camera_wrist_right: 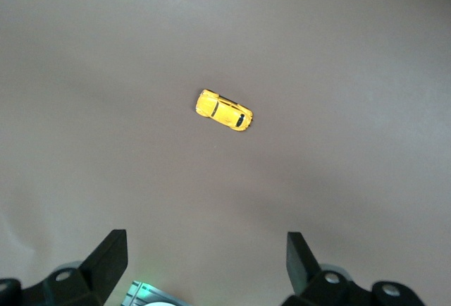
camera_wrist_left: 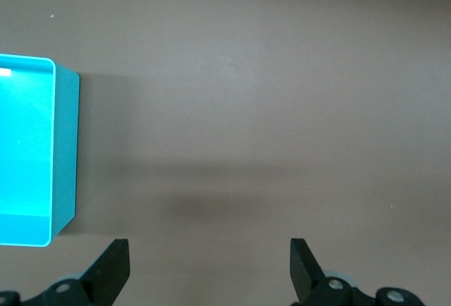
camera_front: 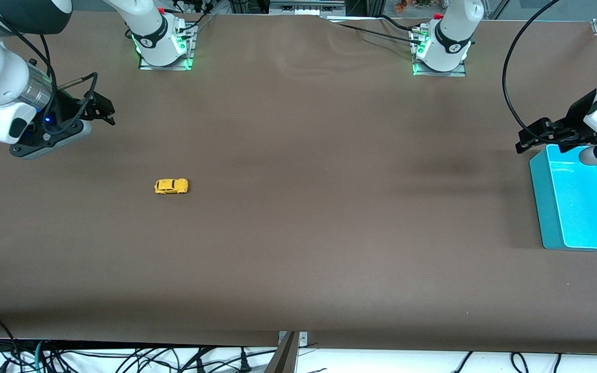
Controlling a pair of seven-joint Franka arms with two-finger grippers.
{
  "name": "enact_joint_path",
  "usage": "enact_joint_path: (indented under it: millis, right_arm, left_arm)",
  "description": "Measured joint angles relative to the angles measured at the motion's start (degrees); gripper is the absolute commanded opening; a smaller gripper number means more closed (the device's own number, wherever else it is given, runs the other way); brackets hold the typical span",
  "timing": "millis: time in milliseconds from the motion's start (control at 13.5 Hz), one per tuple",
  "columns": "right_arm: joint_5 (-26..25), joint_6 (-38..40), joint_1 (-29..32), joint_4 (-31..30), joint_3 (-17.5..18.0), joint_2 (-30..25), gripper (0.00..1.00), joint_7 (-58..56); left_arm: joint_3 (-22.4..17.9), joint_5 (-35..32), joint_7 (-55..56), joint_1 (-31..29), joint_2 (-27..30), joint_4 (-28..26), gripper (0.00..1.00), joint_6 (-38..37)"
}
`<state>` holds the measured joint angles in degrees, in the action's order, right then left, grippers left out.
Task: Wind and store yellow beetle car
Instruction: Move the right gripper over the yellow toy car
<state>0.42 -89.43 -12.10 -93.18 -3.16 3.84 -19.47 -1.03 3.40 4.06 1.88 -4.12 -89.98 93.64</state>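
The yellow beetle car (camera_front: 171, 186) stands on its wheels on the brown table, toward the right arm's end. It also shows in the right wrist view (camera_wrist_right: 223, 110). My right gripper (camera_front: 102, 111) is open and empty, up in the air over the table, apart from the car; its fingers (camera_wrist_right: 111, 253) frame bare table. My left gripper (camera_front: 534, 135) is open and empty, up over the table beside the teal bin (camera_front: 542, 197), with its fingers (camera_wrist_left: 113, 267) spread wide.
The teal bin (camera_wrist_left: 63, 144) stands at the left arm's end of the table and shows nothing inside. The two arm bases (camera_front: 164, 44) (camera_front: 441, 49) stand along the table's edge farthest from the front camera.
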Motion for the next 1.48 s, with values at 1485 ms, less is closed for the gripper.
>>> enact_joint_path:
  millis: [1485]
  right_arm:
    - [0.01, -47.00, 3.03, -25.52, 4.58, 14.36, 1.00, -59.73]
  left_arm:
    - [0.00, 0.00, 0.00, 0.00, -0.03, 0.09, 1.00, 0.00]
